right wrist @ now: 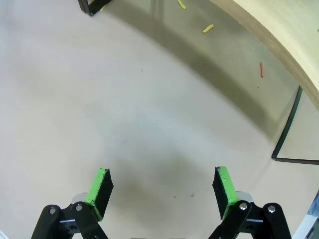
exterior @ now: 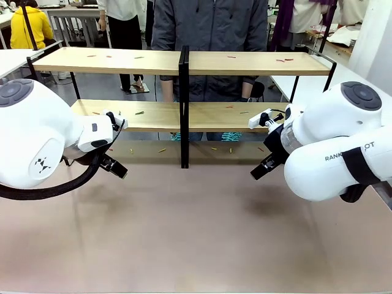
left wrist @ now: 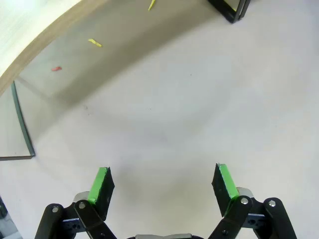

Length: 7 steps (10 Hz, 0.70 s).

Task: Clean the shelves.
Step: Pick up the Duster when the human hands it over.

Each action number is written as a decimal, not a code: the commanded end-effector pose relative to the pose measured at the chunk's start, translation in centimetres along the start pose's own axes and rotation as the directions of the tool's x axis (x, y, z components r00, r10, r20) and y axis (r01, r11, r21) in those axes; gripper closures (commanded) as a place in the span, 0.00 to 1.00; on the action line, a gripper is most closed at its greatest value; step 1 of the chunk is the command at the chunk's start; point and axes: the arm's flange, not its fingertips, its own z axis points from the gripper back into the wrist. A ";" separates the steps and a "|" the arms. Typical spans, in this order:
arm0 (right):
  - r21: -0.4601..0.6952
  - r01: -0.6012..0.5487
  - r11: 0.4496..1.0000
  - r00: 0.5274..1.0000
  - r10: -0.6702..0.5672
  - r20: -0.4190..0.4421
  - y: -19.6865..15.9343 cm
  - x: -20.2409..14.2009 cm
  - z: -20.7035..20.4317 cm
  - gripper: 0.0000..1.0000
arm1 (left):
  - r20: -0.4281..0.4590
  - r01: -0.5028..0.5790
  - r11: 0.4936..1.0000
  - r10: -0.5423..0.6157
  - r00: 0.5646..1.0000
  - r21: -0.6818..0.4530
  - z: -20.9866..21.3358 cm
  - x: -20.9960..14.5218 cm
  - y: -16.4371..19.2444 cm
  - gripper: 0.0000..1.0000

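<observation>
Where the wrist views begin, the left fingers (left wrist: 101, 183) are seen spread wide and released, with only bare tabletop (left wrist: 164, 109) between their green pads. The right fingers (right wrist: 99, 186) are spread the same way and grasp nothing. In the front view the left fingers (exterior: 115, 166) and the right fingers (exterior: 262, 169) are held low over the brown tabletop (exterior: 196, 233). They are set well apart, one on each side of the central black post (exterior: 184, 104).

Just beyond them the shelves (exterior: 245, 63) are stood across the far part of the tabletop, two long light wooden boards carried one above the other in a thin black frame. The edge of the lower board is caught in the left wrist view (left wrist: 30, 30) and in the right wrist view (right wrist: 284, 35).

Small yellow scraps (left wrist: 94, 43) and a red scrap (right wrist: 261, 69) are scattered on the tabletop under that board. More scraps (exterior: 231, 57) are seen on the top board. Behind the shelves a person (exterior: 211, 24) in a grey jacket is stood.
</observation>
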 end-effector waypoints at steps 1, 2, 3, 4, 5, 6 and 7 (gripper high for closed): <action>0.000 0.001 1.000 1.000 -0.001 0.001 0.0 0.0 0.0 0.00 | 0.000 0.001 1.000 -0.001 1.000 0.000 0.0 0.0 0.0 0.00; 0.000 0.000 1.000 1.000 0.000 0.000 0.0 0.0 0.0 0.00 | 0.000 0.000 1.000 0.000 1.000 0.000 0.0 0.0 0.0 0.00; -0.021 -0.027 0.999 0.999 0.027 0.020 0.5 0.3 2.3 0.00 | 0.051 0.048 0.999 -0.049 0.997 0.022 2.8 0.0 -0.5 0.00; -0.055 -0.036 0.998 0.992 0.042 0.117 0.2 0.4 7.9 0.00 | 0.167 0.109 0.993 -0.114 0.979 0.043 8.0 -0.7 -1.3 0.00; -0.130 -0.027 0.991 0.969 0.058 0.240 -0.4 -0.2 14.9 0.00 | 0.286 0.178 0.982 -0.187 0.940 0.055 14.6 -2.4 -2.5 0.00; -0.177 -0.030 0.984 0.938 0.089 0.335 0.0 -1.2 20.3 0.00 | 0.375 0.229 0.966 -0.257 0.891 0.117 20.1 -5.5 -4.1 0.00; -0.186 -0.036 0.982 0.904 0.111 0.412 1.5 -2.9 23.4 0.00 | 0.473 0.267 0.950 -0.314 0.823 0.165 23.7 -9.2 -5.8 0.00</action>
